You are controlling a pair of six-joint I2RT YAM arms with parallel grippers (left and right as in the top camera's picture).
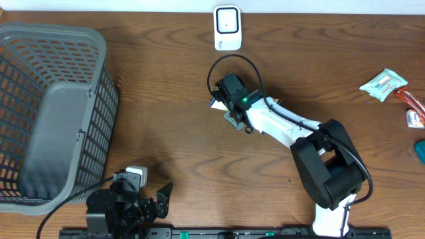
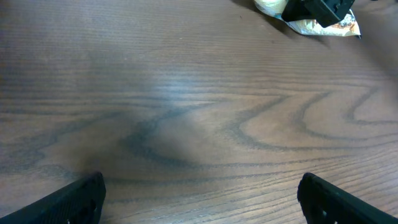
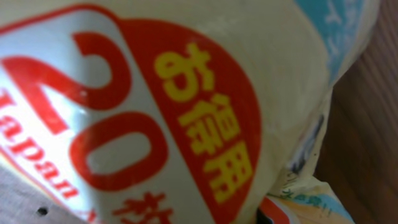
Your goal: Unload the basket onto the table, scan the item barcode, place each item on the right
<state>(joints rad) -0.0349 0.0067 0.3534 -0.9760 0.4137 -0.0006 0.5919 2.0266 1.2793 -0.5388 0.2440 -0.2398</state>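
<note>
Packet [image 3: 186, 93] marked "20", "Japan" and "お得用" in red, pinched by right fingers [image 2: 314, 9]; left fingers [image 2: 74, 200] spread above table [image 2: 186, 74].

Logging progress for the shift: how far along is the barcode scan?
Done: the right gripper is shut on the packet, short of the scanner. In hand: that grip, the packet apparently not yet lifted off the table. Left: raise the packet and show its barcode to the scanner; no barcode is visible yet. The left gripper sits open, idle.
</note>
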